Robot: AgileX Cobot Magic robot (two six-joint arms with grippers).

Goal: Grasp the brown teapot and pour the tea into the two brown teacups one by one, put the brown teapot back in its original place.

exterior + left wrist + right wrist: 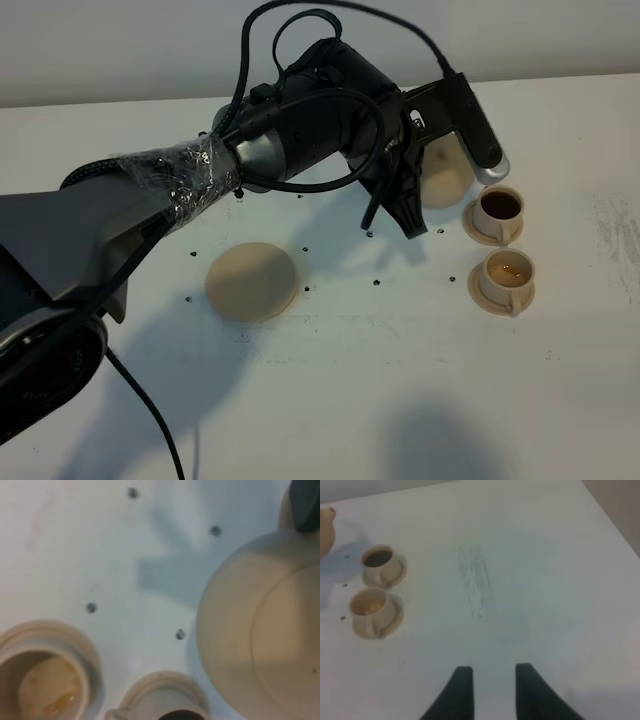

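My left gripper [408, 215] reaches across to the right half of the table and is shut on the brown teapot [445, 175], which my arm mostly hides. In the left wrist view the teapot [260, 630] fills the side, with one dark finger [305, 505] at its edge. Just right of the teapot stand the two brown teacups on small saucers. The far cup [497, 208] holds dark tea, the near cup [507, 270] paler tea. The flat round saucer [252, 281] lies bare at centre left. My right gripper [492, 672] hangs open over bare table, right of the cups [380, 562] [370, 607].
Small dark dots [376, 282] mark the white tabletop [400, 380]. A black cable [150, 420] trails off the left arm near the front left. A faint scuffed patch [477, 580] lies on the table between the cups and the right edge.
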